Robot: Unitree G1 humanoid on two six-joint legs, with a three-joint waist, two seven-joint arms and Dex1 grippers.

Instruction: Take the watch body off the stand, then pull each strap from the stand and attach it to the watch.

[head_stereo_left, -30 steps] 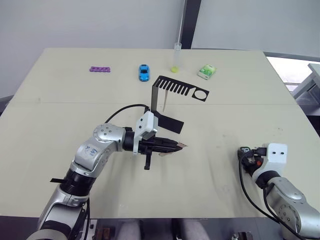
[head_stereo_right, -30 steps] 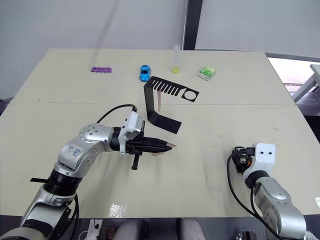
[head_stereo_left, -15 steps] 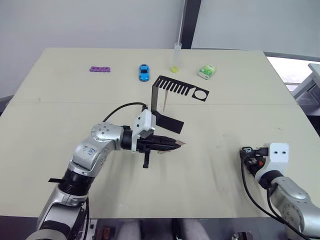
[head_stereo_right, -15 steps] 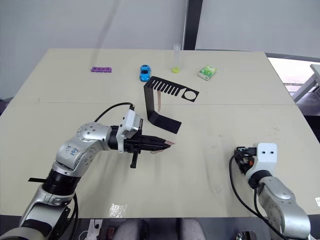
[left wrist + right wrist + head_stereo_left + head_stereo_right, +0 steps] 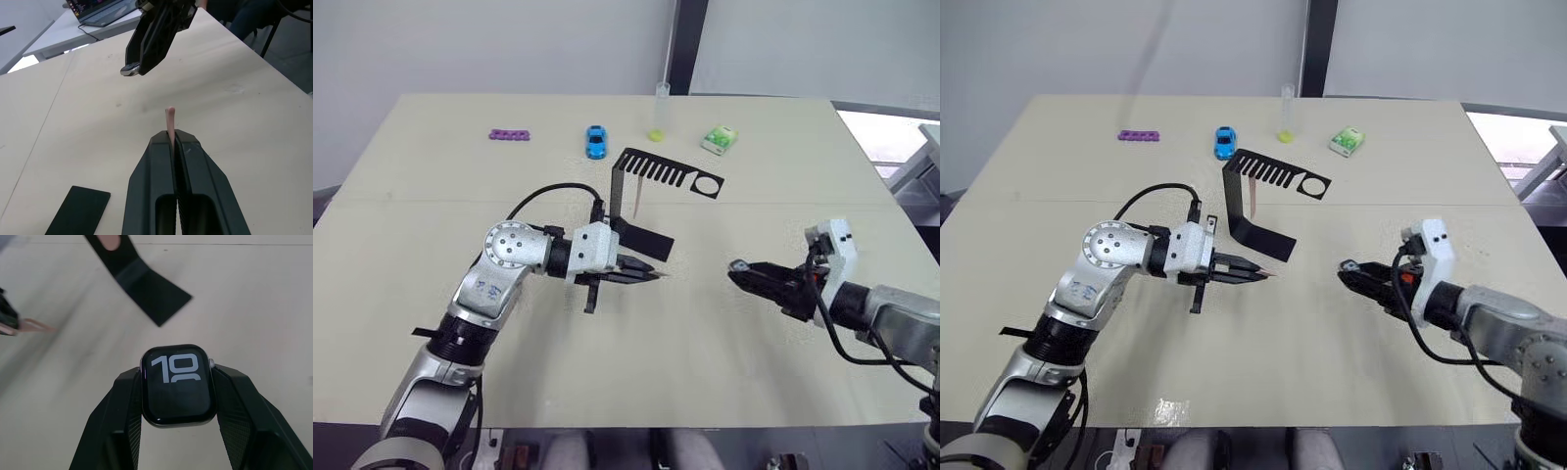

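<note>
You are working over open table (image 5: 431, 196) in front of the stand (image 5: 646, 201), well inside every edge. Your left gripper (image 5: 651, 276) is clamping one strap (image 5: 169, 120); your right gripper (image 5: 178, 396) is gripping the watch body (image 5: 178, 384). The right arm, parked low at the near edge a second ago, is now reaching in, tips facing across a bare gap.

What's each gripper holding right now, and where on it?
Right gripper clamps the watch body by its two side edges. Left gripper pinches one strap edge-on, its tip sticking out.
</note>
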